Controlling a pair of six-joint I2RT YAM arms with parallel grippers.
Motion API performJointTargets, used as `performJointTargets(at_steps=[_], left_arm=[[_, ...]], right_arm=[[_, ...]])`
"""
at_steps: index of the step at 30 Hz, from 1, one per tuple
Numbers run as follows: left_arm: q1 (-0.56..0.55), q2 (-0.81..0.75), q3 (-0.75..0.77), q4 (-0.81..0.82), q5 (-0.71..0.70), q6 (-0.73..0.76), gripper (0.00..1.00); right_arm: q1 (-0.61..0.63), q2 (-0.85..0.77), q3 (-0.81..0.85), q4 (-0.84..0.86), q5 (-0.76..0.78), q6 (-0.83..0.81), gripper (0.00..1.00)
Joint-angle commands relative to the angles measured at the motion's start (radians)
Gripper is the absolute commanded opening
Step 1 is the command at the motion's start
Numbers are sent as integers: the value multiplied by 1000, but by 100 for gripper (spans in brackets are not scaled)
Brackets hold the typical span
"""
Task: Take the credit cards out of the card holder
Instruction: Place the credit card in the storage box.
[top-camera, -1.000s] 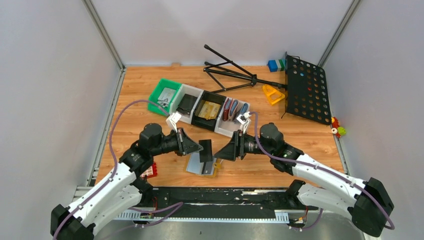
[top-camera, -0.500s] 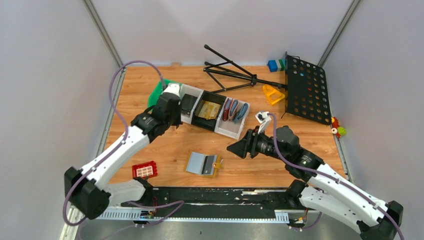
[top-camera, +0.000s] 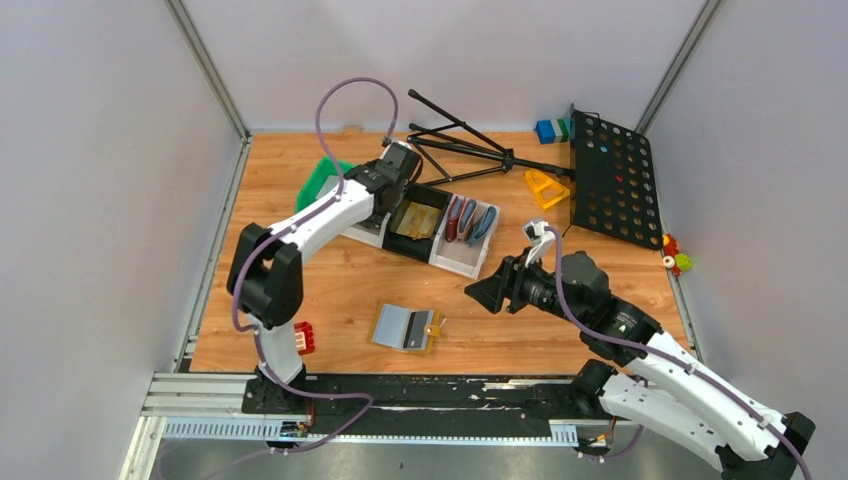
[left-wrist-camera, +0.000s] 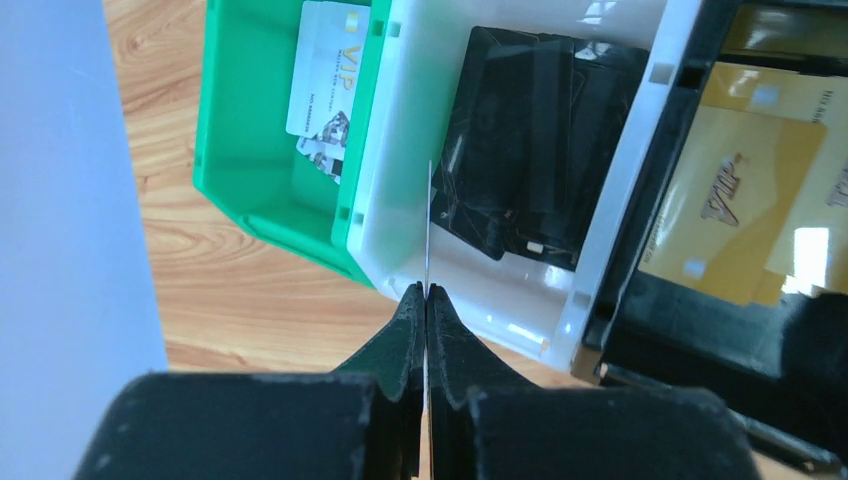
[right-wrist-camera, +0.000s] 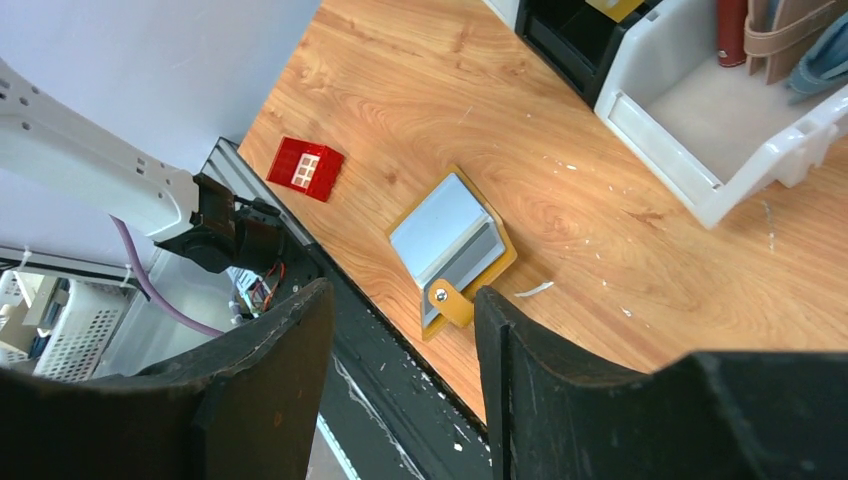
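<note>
The left end effector (left-wrist-camera: 427, 297) is clamped on a thin flat card (left-wrist-camera: 428, 215), seen edge-on; we cannot tell its colour. Beneath it is the inside of a white plastic bin (left-wrist-camera: 395, 200) holding black cards. The gold-tan credit cards (left-wrist-camera: 735, 210) lie in a black bin (left-wrist-camera: 690, 335) to the right. Releasing here could misfile the card or snag it on a rim. The right end effector (right-wrist-camera: 402, 300), jaws apart, hangs above the mustard-yellow bifold card holder (right-wrist-camera: 450, 245), open on the wooden table (right-wrist-camera: 420, 100).

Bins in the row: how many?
4, left to right: green bin, white bin with black cards, black bin with gold cards, second white bin with upright wallets.
</note>
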Motion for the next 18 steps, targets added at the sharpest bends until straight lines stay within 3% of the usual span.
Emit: performJointTargets(at_steps=[1, 6, 11, 14, 18], left_arm=[[2, 103, 131, -38, -99, 67, 0], [2, 232, 257, -60, -123, 99, 0], [3, 348, 405, -167, -150, 97, 26], [4, 324, 411, -224, -126, 66, 30], [1, 180, 288, -233, -21, 35, 43]], right_arm=[[-5, -31, 39, -15, 46, -30, 54], [-7, -43, 34, -22, 55, -28, 54], [-8, -36, 37, -29, 34, -25, 59], [-8, -35, 29, -28, 23, -24, 69], [-8, 9, 19, -39, -18, -16, 76]])
